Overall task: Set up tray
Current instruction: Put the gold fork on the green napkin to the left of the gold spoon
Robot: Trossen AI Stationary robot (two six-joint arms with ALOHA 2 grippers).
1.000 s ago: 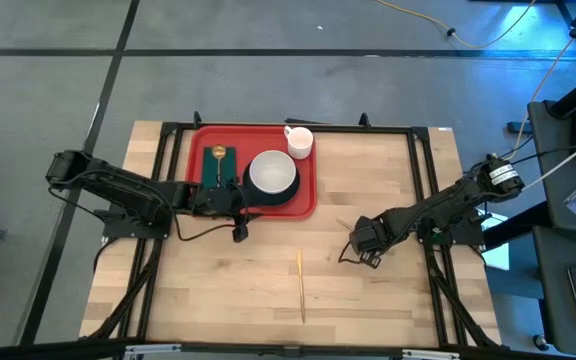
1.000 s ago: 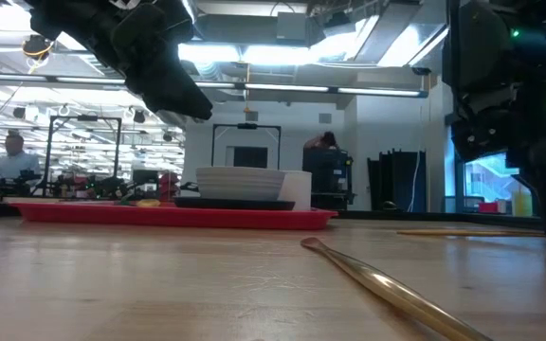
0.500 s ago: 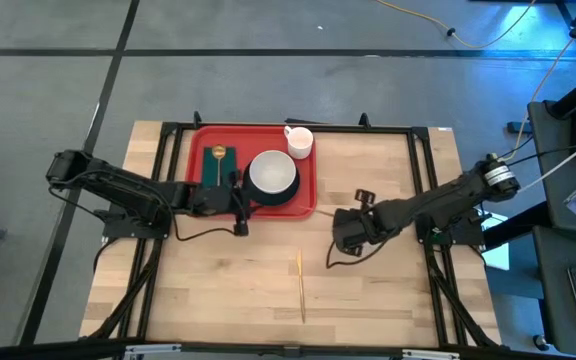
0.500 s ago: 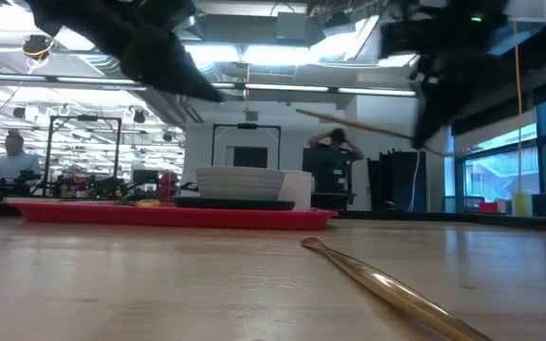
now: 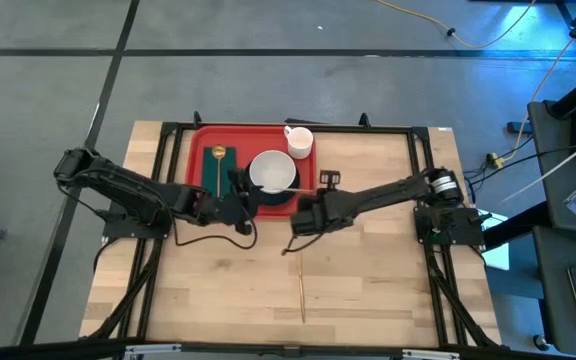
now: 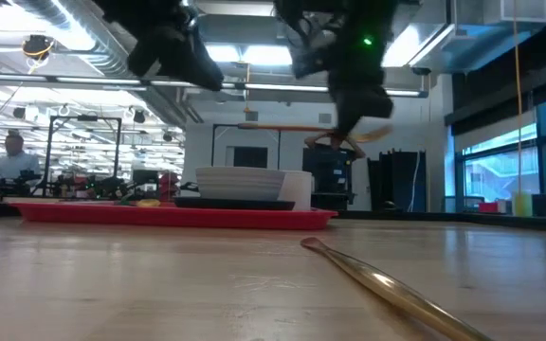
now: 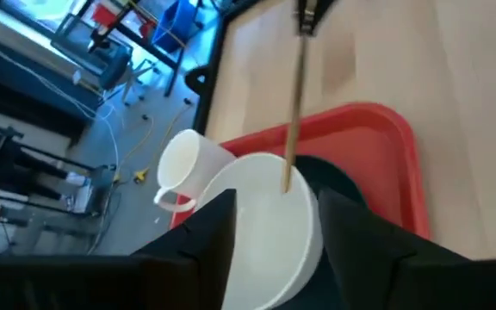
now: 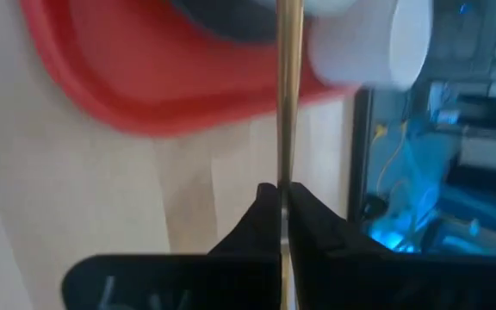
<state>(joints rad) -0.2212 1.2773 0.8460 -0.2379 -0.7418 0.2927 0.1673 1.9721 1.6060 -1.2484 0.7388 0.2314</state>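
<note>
Right gripper pinched on thin gold metal stick beside large red plastic tray w/ white bowl. Left gripper open, empty, over tray. Risk: stick swings, knocks bowl.

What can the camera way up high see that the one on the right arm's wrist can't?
Only the high view: the spare chopstick lying on the table, the gold spoon, and the left gripper beside the bowl. Only the right wrist view: the right gripper pinching the thin held chopstick. Both: the red tray and the white cup.
</note>
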